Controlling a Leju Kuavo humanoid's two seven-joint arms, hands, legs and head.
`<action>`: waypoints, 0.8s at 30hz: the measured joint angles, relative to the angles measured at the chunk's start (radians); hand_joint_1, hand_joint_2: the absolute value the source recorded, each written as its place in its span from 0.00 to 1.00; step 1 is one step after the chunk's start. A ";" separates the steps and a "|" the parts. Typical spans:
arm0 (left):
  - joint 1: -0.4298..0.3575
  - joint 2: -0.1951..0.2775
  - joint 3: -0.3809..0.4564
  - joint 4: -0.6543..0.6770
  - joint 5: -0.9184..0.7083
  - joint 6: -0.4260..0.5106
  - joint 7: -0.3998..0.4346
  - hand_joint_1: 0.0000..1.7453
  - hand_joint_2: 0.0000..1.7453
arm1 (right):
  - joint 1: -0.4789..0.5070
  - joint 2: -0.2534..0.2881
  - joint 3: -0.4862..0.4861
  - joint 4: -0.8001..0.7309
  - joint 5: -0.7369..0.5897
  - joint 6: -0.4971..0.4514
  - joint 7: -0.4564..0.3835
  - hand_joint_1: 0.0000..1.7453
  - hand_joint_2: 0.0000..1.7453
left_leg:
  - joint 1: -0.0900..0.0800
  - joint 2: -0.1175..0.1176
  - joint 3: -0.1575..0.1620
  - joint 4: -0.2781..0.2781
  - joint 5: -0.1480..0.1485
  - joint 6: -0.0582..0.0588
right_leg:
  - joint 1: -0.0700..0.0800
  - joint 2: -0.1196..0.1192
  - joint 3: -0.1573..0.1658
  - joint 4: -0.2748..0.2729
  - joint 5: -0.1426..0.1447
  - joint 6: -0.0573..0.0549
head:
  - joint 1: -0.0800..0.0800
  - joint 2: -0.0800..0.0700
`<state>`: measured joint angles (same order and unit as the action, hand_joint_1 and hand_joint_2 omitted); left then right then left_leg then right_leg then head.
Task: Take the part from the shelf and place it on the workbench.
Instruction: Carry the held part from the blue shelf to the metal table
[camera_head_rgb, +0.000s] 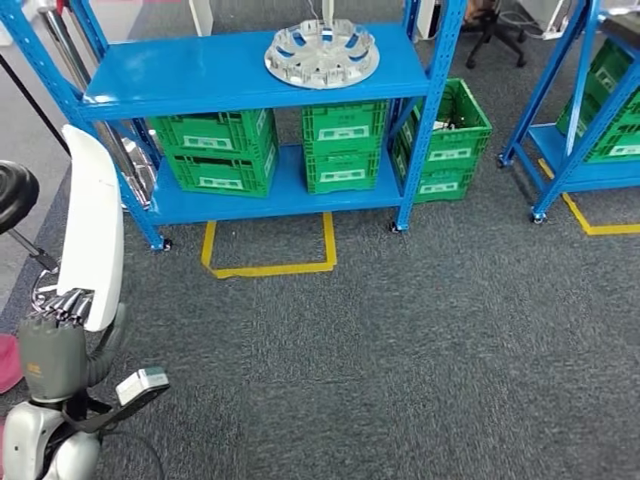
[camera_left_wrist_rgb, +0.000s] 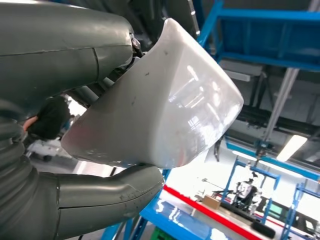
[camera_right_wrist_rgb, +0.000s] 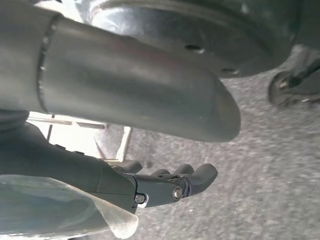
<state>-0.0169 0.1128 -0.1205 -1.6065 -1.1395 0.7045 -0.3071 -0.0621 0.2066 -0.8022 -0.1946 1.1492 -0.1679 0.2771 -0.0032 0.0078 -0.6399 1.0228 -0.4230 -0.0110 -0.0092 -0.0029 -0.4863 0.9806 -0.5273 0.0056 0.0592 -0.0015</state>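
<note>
Left hand (camera_head_rgb: 54, 330) grips smooth, glossy white curved part (camera_head_rgb: 94, 225).

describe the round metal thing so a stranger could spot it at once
Find the blue shelf rack straight ahead. On its upper shelf, toward the right end, lies a silver disc, flat, with cut-out slots around its rim. It's the only metal piece there; below sit green crates.

The head view looks forward and down from high at the blue shelf (camera_head_rgb: 249, 75) at 12 o'clock, while both wrist views sit close behind their hands, the left sharing the white part (camera_head_rgb: 94, 225) (camera_left_wrist_rgb: 166, 100).
</note>
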 joint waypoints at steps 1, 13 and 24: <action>0.000 0.002 -0.001 0.001 0.000 0.000 0.000 1.00 1.00 | 0.000 0.001 0.000 0.000 0.000 0.000 0.000 0.00 0.00 | 0.002 -0.001 -0.010 0.036 -0.041 -0.006 | -0.002 -0.002 -0.009 -0.002 0.010 -0.010 | -0.001 0.000; -0.017 0.013 -0.008 0.014 0.008 0.000 0.005 1.00 1.00 | -0.002 0.008 -0.001 0.000 -0.005 -0.006 0.001 0.00 0.00 | 0.006 -0.006 0.171 -0.039 -0.105 0.003 | 0.002 -0.003 -0.138 0.027 0.113 0.019 | -0.001 0.000; -0.033 0.026 -0.031 0.032 0.054 0.000 0.015 1.00 1.00 | -0.003 0.009 -0.003 -0.001 -0.015 -0.007 -0.007 0.00 0.00 | -0.006 0.004 0.032 -0.035 0.004 0.037 | 0.004 0.001 -0.108 0.213 0.038 0.027 | 0.004 0.000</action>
<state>-0.0500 0.1384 -0.1516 -1.5749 -1.0850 0.7042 -0.2922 -0.0646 0.2155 -0.8057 -0.1953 1.1339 -0.1750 0.2698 -0.0092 0.0118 -0.6074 0.9876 -0.4193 0.0259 -0.0055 -0.0022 -0.5942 1.1939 -0.4890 0.0324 0.0632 -0.0015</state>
